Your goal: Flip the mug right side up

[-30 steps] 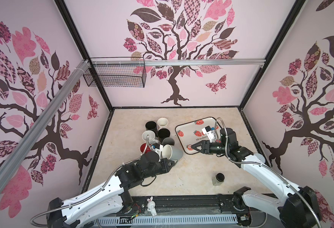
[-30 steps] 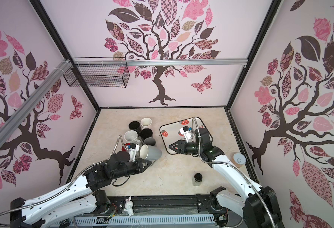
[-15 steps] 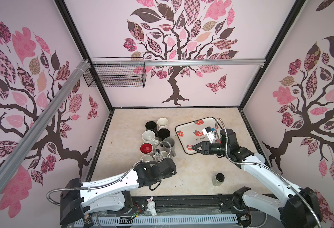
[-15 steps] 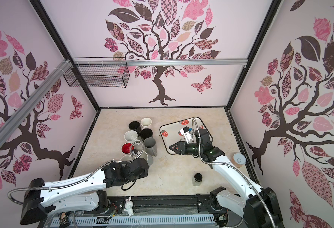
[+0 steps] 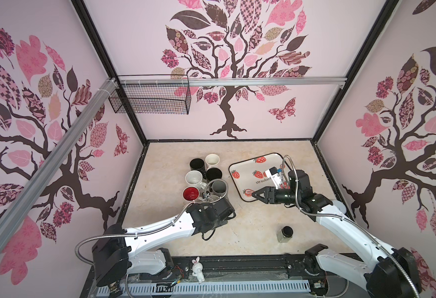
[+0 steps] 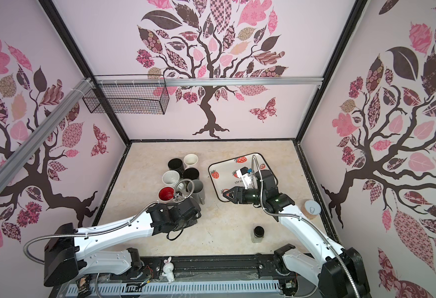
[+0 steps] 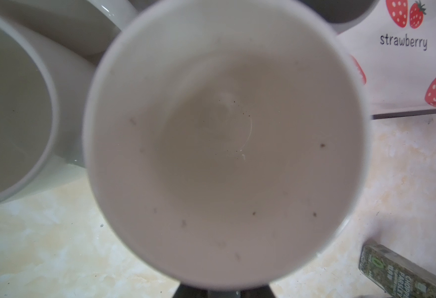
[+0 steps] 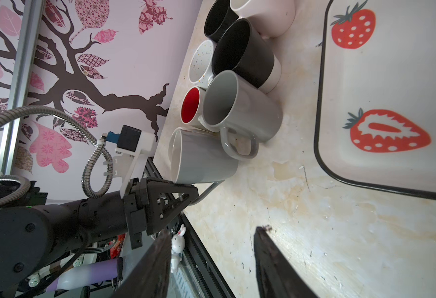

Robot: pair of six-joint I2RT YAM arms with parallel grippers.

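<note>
Mug: We see the pale grey mug [image 8: 204, 154] standing right side up on the worktop [image 8: 328, 232]. Its mouth is open upward. It stands at the edge of the mug cluster nearest the robot's base.

Left pincer: The left pincer [image 8: 190, 197] is clenched on the mug's handle. Only the right wrist view shows this grip from the side.

Left wrist view: Here we look straight down into the mug [image 7: 224, 142]. Its white inside carries a few dark specks. The handle and the grip do not show.

Top views: In both top views the left arm's wrist covers most of the mug, so we cannot read the grip there.

Right pincer: The right pincer [image 5: 255, 194] is released. In the right wrist view bare worktop shows between its fingers. It hovers at the near corner of the tray [image 5: 245, 166], apart from the mug.

Other mugs: Seven other mugs [image 5: 197, 163] stand mouth up in a tight cluster left of the tray: two black, one cream, one speckled, one red inside, one grey, one pale.

Jar: The jar [image 5: 286, 233] stands alone near the front of the worktop. Both top views give its dark lid and clear body, while the left wrist view shows a parsley label.

Can: A can [image 6: 312, 208] by the right wall shows clear of the right arm in a top view.
</note>
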